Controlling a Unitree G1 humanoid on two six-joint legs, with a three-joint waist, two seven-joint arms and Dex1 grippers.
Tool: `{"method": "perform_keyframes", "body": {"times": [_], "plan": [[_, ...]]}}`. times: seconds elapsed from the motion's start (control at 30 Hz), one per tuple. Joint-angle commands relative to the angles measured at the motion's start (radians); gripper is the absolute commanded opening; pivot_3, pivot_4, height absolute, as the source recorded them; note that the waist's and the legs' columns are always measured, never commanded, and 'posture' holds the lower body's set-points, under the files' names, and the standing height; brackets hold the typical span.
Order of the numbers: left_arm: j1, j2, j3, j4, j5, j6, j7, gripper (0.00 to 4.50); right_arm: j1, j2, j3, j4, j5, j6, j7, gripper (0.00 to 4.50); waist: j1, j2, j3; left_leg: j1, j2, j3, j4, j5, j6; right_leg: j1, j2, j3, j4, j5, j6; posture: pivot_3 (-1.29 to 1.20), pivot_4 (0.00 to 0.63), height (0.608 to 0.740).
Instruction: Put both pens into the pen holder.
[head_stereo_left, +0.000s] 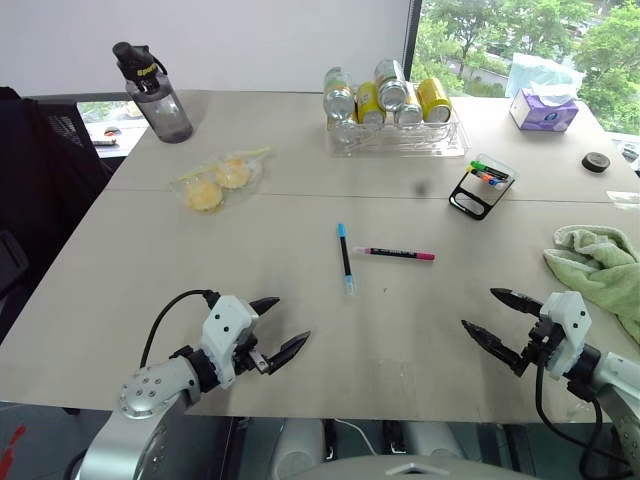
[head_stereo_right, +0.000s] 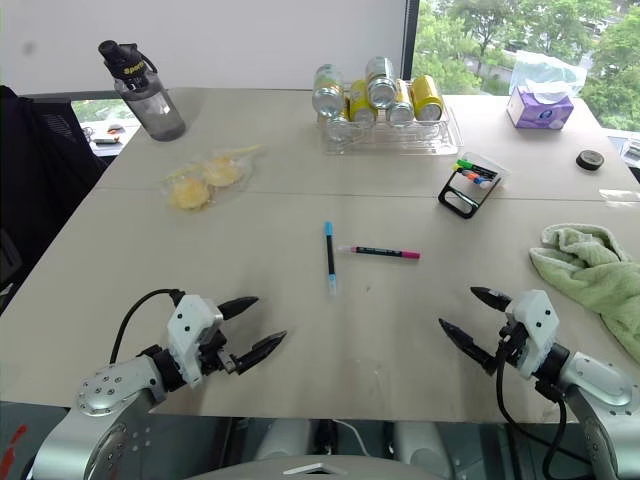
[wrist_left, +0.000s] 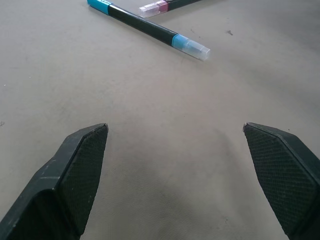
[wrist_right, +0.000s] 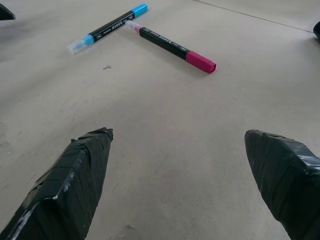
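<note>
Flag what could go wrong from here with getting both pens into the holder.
1. The blue-capped pen and pink-capped pen lie almost touching in a T on the table; closing on one may nudge or drag the other.
2. The pen holder already holds other markers, so free room looks tight and an insertion could snag.
3. The holder is small and light-looking, close to the can tray; a push could slide it.
</note>
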Motion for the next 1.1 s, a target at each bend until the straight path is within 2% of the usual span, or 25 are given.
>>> {"method": "perform_keyframes", "body": {"times": [0.03, 0.27, 0.77, 0.9, 1.1], "plan": [[-0.019, -0.001, 0.037, -0.022, -0.053, 0.026, 0.005, 4.46, -0.003, -0.004, -0.002, -0.066, 0.010, -0.001, -0.002, 4.50, 0.000, 0.000, 0.000, 0.000, 0.000, 0.000, 0.000, 0.000, 0.000, 0.000, 0.000, 0.000, 0.000, 0.000, 0.000, 0.00, 0.150, 0.739], [-0.046, -0.005, 0.070, -0.031, -0.098, 0.062, 0.021, 4.46, -0.006, 0.014, 0.025, -0.103, 0.015, 0.023, -0.023, 4.50, 0.000, 0.000, 0.000, 0.000, 0.000, -0.001, 0.000, 0.000, 0.000, 0.000, 0.000, -0.001, 0.000, 0.000, 0.000, 0.00, 0.150, 0.739], [-0.052, 0.011, 0.066, -0.022, -0.083, 0.045, 0.016, 4.46, -0.035, 0.002, 0.050, -0.071, -0.012, 0.021, -0.015, 4.50, 0.000, -0.001, 0.001, -0.001, 0.000, -0.001, 0.000, 0.000, 0.000, 0.000, 0.000, -0.001, -0.001, 0.000, 0.000, 0.00, 0.150, 0.739], [-0.053, 0.067, 0.091, -0.014, -0.102, 0.036, -0.055, 4.46, -0.141, -0.014, 0.091, -0.024, -0.027, 0.042, 0.007, 4.50, -0.003, -0.002, 0.003, 0.000, 0.000, -0.001, 0.000, 0.000, 0.000, 0.000, 0.000, -0.001, -0.001, 0.000, 0.000, 0.00, 0.150, 0.739], [-0.087, 0.222, 0.213, 0.014, -0.251, 0.093, -0.261, 4.46, -0.497, -0.026, 0.260, 0.180, -0.112, 0.105, 0.089, 4.50, -0.005, -0.003, 0.007, 0.000, 0.000, 0.000, 0.000, 0.000, 0.000, -0.001, 0.000, -0.001, -0.001, -0.002, -0.004, 0.00, 0.150, 0.739]]}}
